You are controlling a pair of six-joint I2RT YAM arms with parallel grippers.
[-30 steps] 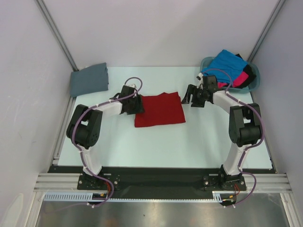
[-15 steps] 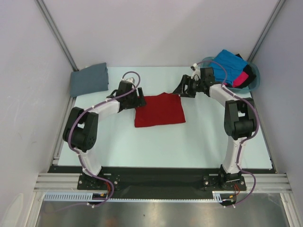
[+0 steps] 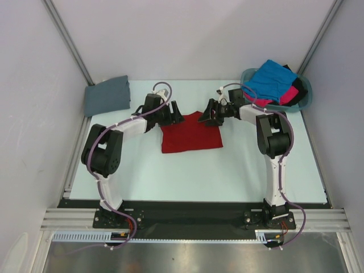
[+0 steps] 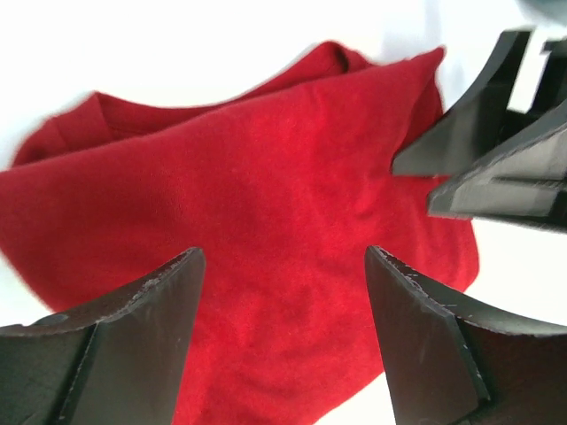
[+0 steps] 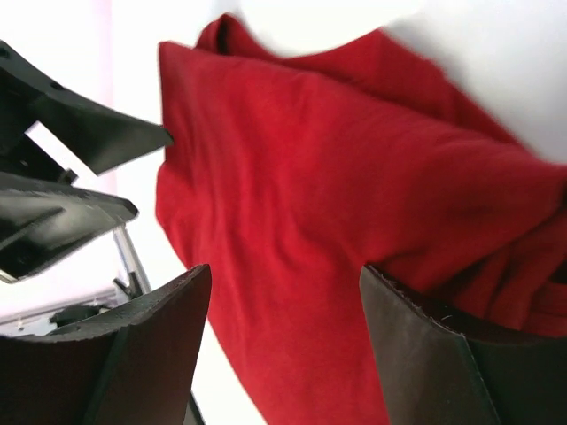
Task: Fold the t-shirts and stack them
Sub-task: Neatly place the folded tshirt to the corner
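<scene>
A deep red t-shirt lies folded in a rough square in the middle of the table. My left gripper hangs open over its far left corner, and the red cloth fills the gap below the fingers. My right gripper is open over the far right corner, above the red cloth, with nothing held. The two grippers face each other, a short way apart. A slate grey t-shirt lies folded at the back left. Blue, pink and black t-shirts are heaped in the basket.
The teal plastic basket stands at the back right corner. Enclosure walls and slanted metal posts close in the table at the back and sides. In the left wrist view the right gripper's fingers show at the upper right.
Both grippers have swung inward to the red shirt's far edge, toward each other. The left gripper's jaws have opened wider. The red shirt has stayed in place.
</scene>
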